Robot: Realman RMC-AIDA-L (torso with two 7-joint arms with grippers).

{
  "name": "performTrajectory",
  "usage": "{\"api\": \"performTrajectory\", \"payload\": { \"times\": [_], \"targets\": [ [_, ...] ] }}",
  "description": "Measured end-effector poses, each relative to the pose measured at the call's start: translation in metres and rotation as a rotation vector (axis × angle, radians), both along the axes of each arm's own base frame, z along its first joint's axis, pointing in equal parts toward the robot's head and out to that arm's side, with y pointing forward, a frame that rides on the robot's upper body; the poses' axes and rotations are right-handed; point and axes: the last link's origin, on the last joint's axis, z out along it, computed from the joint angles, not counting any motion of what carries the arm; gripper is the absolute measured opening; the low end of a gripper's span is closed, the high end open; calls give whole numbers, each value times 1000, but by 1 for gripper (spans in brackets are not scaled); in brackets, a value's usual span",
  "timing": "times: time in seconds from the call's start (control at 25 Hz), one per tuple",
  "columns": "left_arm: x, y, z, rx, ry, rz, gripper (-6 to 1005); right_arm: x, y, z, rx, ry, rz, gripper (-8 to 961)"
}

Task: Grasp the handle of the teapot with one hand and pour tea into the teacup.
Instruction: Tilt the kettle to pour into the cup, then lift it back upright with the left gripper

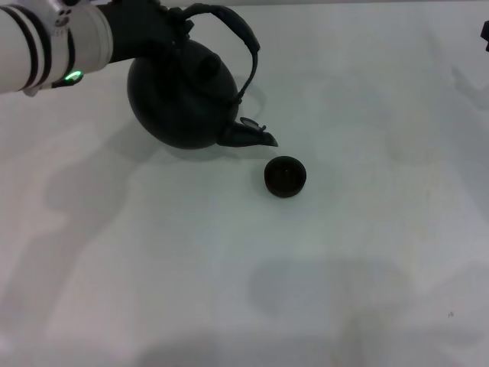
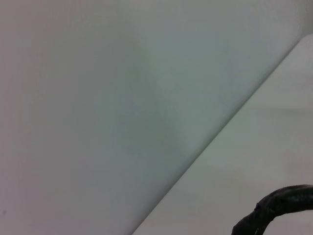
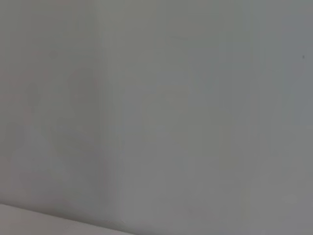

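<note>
The black round-bellied teapot (image 1: pixel 179 95) hangs tilted at the back left of the head view. Its short spout (image 1: pixel 248 136) points down and to the right, ending just above and left of the teacup (image 1: pixel 285 176). The teacup is a tiny dark bowl standing on the white table (image 1: pixel 229 267). The arched handle (image 1: pixel 243 34) curves over the pot's upper right side. My left gripper (image 1: pixel 164 19) comes in from the top left and is shut on the handle's near end. A piece of the rough dark handle (image 2: pixel 279 205) shows in the left wrist view. No liquid is visible.
The white tabletop stretches in front of and to the right of the cup. A dark sliver of my right arm (image 1: pixel 485 34) sits at the far right edge of the head view. The right wrist view shows only plain pale surface.
</note>
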Motion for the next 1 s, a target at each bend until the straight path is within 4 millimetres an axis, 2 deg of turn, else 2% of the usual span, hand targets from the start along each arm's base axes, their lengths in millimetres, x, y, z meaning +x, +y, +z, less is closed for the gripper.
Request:
{"api": "performTrajectory", "payload": {
  "times": [1.0],
  "targets": [
    [26, 5, -10, -88, 204, -63, 132, 1, -1, -2, 17, -3, 4, 860]
  ]
}}
